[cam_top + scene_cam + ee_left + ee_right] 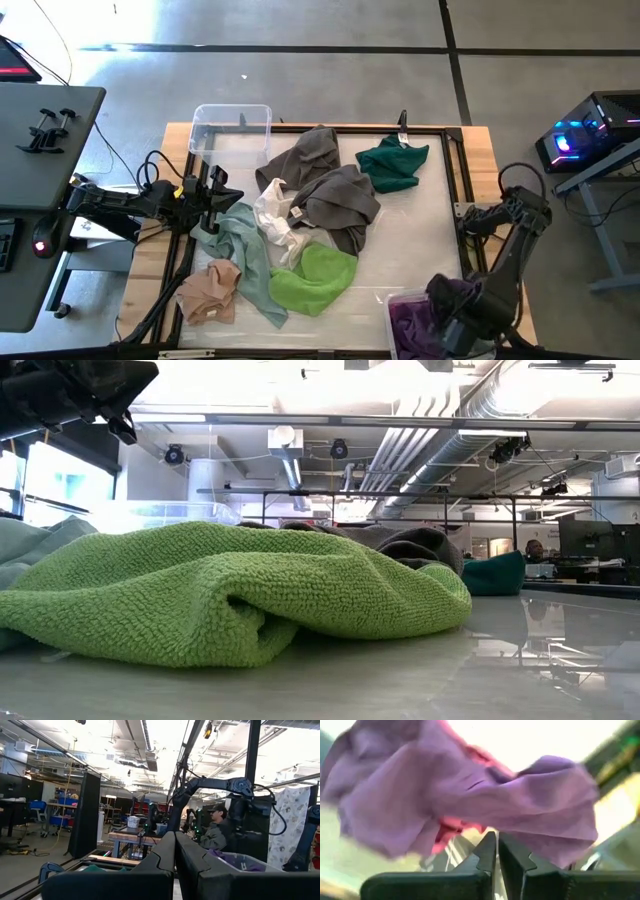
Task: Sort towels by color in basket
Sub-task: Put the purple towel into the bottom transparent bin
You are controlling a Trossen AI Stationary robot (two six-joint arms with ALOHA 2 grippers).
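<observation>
Seven towels lie heaped mid-table: two grey, dark teal, white, lime green, pale mint and peach. The purple towel lies in the clear bin at the near right corner, on top of a magenta one. My left gripper is shut and empty, raised near the mint towel's far end. My right gripper is shut over the bin, its tips at the purple towel. My right gripper's shut fingertips stand right by the purple towel's folds. Whether they touch the cloth I cannot tell.
A second clear bin stands at the table's far left corner. A dark frame runs round the work mat. A person sits beyond the table's right side, seen in the left wrist view. Bare mat lies between the heap and the right edge.
</observation>
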